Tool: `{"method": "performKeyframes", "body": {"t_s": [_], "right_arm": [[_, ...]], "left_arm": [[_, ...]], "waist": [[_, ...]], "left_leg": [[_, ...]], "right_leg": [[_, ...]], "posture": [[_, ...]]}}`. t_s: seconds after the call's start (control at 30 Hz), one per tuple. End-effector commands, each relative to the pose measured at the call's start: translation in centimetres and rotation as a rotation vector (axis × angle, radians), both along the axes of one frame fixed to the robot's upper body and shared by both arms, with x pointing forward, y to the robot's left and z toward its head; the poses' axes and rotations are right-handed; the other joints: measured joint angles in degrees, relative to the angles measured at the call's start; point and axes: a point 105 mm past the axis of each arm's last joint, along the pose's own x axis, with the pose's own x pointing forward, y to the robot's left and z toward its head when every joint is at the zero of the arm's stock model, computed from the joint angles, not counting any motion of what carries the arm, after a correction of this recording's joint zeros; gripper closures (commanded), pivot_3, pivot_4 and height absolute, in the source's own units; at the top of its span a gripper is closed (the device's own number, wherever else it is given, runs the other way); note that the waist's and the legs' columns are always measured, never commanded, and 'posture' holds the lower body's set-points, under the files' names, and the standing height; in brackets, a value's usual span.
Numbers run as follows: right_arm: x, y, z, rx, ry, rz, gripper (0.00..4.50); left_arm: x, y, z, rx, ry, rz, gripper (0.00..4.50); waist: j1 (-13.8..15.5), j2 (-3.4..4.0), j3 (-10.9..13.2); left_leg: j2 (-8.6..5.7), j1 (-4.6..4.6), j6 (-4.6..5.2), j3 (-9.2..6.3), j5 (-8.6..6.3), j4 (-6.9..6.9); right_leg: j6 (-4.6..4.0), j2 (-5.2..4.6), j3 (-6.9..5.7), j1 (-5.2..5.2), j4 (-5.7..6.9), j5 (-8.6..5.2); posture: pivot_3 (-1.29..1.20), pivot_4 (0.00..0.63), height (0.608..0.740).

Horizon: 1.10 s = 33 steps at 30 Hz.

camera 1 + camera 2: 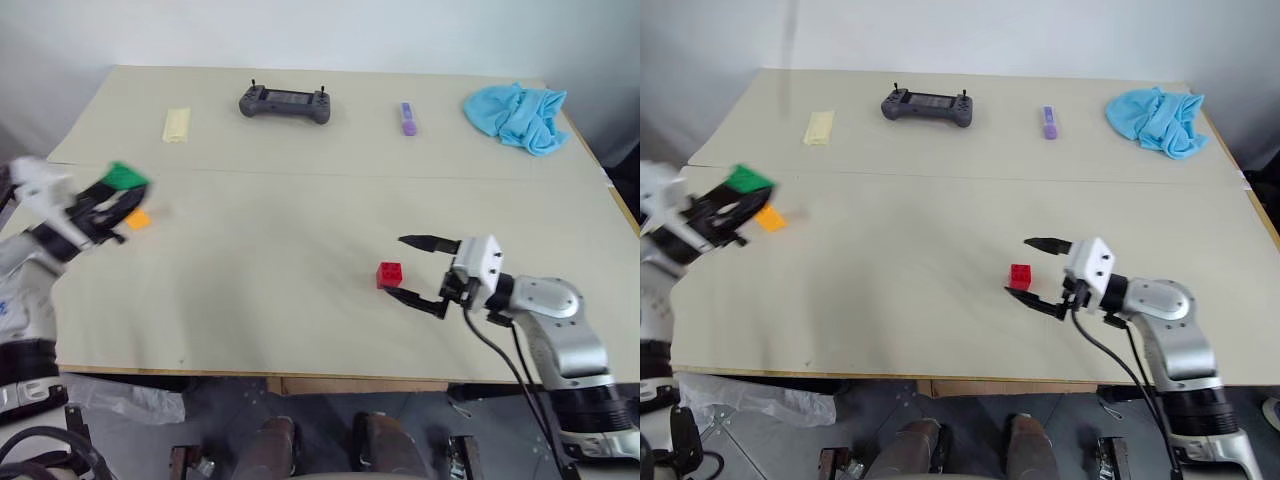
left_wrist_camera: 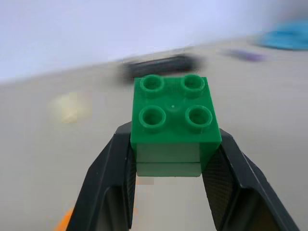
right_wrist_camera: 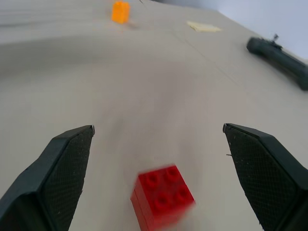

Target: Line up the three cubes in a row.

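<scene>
pale beige table (image 1: pixel 300 330) against a plain white wall (image 1: pixel 300 30); soft even light

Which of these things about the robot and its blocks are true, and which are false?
1. The left gripper is holding the green cube. True.
2. The right gripper is squeezing the red cube. False: its jaws are wide open and the red cube sits on the table just in front of them.
3. The orange-yellow cube lies on the table near the left gripper. True.
4. The blue cloth is covering the game controller. False: the cloth lies at the far right corner, well apart from the controller.
5. All three cubes already stand in a row. False: they are still spread apart.
</scene>
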Motion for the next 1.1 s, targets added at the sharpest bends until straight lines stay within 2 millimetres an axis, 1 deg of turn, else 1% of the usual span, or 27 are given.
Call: {"method": "performKeyframes", "body": {"t_s": [0.03,0.07,0.1,0.13,0.2,0.33,0.4,0.47,0.57,0.7,0.73,0.83,0.93,1.1], "right_arm": [[-0.2,-2.1,0.9,-0.032,-0.006,-0.025,0.00],[-0.2,-2.7,0.8,-0.044,0.001,-0.040,0.00],[-0.1,-3.2,0.6,-0.054,0.006,-0.057,0.00],[-0.2,-3.4,0.5,-0.061,0.008,-0.066,0.00],[-0.5,-3.3,0.3,-0.074,0.001,-0.068,0.00],[-1.8,-3.5,0.1,-0.063,0.002,-0.095,0.00],[-2.5,-3.8,-0.2,-0.058,0.010,-0.124,0.00],[-3.2,-4.0,-0.6,-0.047,0.022,-0.151,0.00],[-3.9,-4.0,-0.8,-0.032,0.029,-0.181,0.00],[-4.2,-4.0,-0.7,-0.025,0.033,-0.203,0.00],[-4.3,-4.1,-0.6,0.009,0.044,-0.213,0.00],[-4.5,-4.2,-0.6,0.041,0.060,-0.220,0.00],[-4.4,-4.2,-0.7,0.030,0.059,-0.215,0.00],[-4.3,-3.7,-0.7,0.036,0.060,-0.202,0.00]], "left_arm": [[-0.3,-6.8,-2.1,0.213,0.057,-0.311,2.99],[0.0,-8.4,-2.8,0.258,0.063,-0.370,2.99],[0.8,-10.3,-3.5,0.291,0.026,-0.408,2.99],[1.3,-11.8,-4.1,0.300,0.019,-0.447,2.99],[1.7,-14.0,-5.3,0.303,0.041,-0.526,2.99],[1.7,-16.5,-8.2,0.341,0.116,-0.643,2.99],[1.7,-17.3,-8.8,0.352,0.127,-0.676,2.99],[1.8,-18.0,-8.9,0.336,0.133,-0.700,2.99],[1.6,-18.5,-9.6,0.354,0.165,-0.742,2.99],[1.5,-18.5,-10.3,0.391,0.176,-0.759,2.99],[1.6,-18.8,-10.6,0.376,0.206,-0.751,2.99],[1.9,-18.8,-11.8,0.456,0.217,-0.727,2.99],[2.6,-18.6,-12.2,0.480,0.221,-0.679,2.99],[2.9,-18.5,-12.2,0.455,0.243,-0.650,2.99]], "waist": [[0.0,0.04,0.0],[0.1,0.04,0.0],[0.1,0.04,0.0],[0.4,0.04,0.0],[0.4,-0.01,0.0],[-0.3,-0.05,0.0],[-0.2,-0.05,0.0],[0.3,-0.08,0.1],[0.6,-0.09,0.1],[0.7,-0.09,0.1],[0.7,-0.09,0.1],[0.8,-0.10,0.1],[0.7,-0.11,0.1],[0.7,-0.11,0.1]], "left_leg": [[0.01,0.06,0.00,0.03,0.00,-0.01],[0.03,0.10,0.00,0.05,0.00,-0.03],[0.06,0.10,0.00,0.07,0.00,-0.04],[0.08,0.10,0.00,0.09,0.00,-0.04],[0.10,0.09,0.00,0.22,0.01,-0.01],[0.16,0.06,0.01,0.48,0.01,-0.12],[0.17,0.05,0.01,0.49,0.01,-0.11],[0.15,0.04,0.03,0.48,0.03,-0.01],[0.10,0.02,0.09,0.47,0.06,0.07],[0.05,0.02,0.13,0.46,0.08,0.07],[0.05,0.02,0.13,0.45,0.08,0.07],[0.05,0.02,0.13,0.40,0.08,0.07],[0.00,0.02,0.15,0.42,0.09,0.07],[0.00,0.05,0.16,0.43,0.10,0.07]], "right_leg": [[0.00,0.02,0.02,0.04,-0.01,0.00],[0.00,0.06,0.01,0.05,-0.01,0.00],[0.00,0.13,-0.01,0.05,-0.02,0.00],[0.00,0.17,-0.02,0.05,-0.01,0.00],[0.01,0.34,-0.19,0.01,0.00,0.00],[0.05,0.36,-0.25,-0.15,0.02,0.02],[0.05,0.36,-0.26,-0.16,0.03,0.02],[0.08,0.39,-0.26,-0.15,0.06,0.03],[0.17,0.37,-0.23,-0.10,0.04,0.08],[0.21,0.33,-0.21,-0.10,0.03,0.10],[0.21,0.33,-0.21,-0.10,0.03,0.10],[0.21,0.35,-0.25,-0.07,0.02,0.10],[0.22,0.34,-0.23,-0.07,0.04,0.11],[0.23,0.34,-0.22,-0.06,0.06,0.11]], "posture": [[0.00,0.150,0.740],[0.00,0.150,0.740],[0.00,0.150,0.740],[0.00,0.150,0.740],[0.00,0.150,0.740],[0.00,0.150,0.740],[0.00,0.150,0.740],[0.00,0.150,0.740],[0.00,0.150,0.740],[0.00,0.150,0.740],[0.00,0.150,0.740],[0.00,0.150,0.740],[0.00,0.150,0.740],[0.00,0.150,0.740]]}}
